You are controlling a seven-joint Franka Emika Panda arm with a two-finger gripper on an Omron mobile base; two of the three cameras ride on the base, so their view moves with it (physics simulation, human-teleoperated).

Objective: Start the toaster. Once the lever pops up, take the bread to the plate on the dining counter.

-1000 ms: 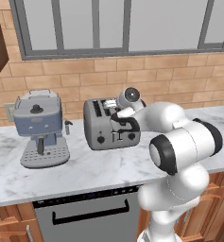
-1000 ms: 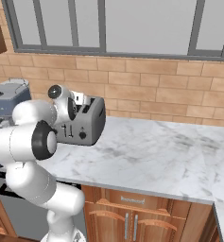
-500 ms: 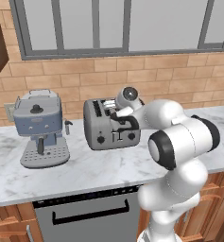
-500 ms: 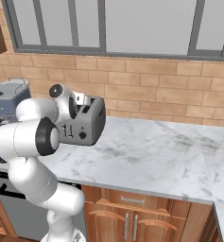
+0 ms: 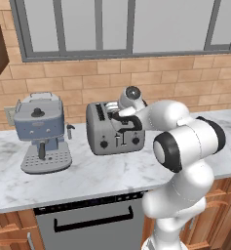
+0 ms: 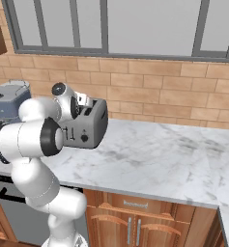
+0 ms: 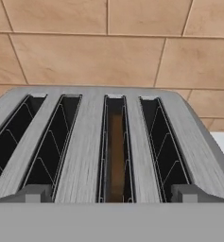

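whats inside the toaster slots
In the hand view, the toaster has four slots. The third from the left holds the bread, sunk deep; its lower edge is hidden. The other three show only wire guides.

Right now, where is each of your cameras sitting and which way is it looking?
Left base view: behind the arm on its left, looking forward and down at the toaster, the coffee machine and the brick wall; the arm rises from the lower right.
Right base view: behind the arm on its right, looking at the same toaster and the marble worktop; the arm rises from the lower left.
Hand view: on the hand, looking down over the toaster's slots; the bread sits in the third slot from the left.
Both base views share the toaster, wall and worktop.
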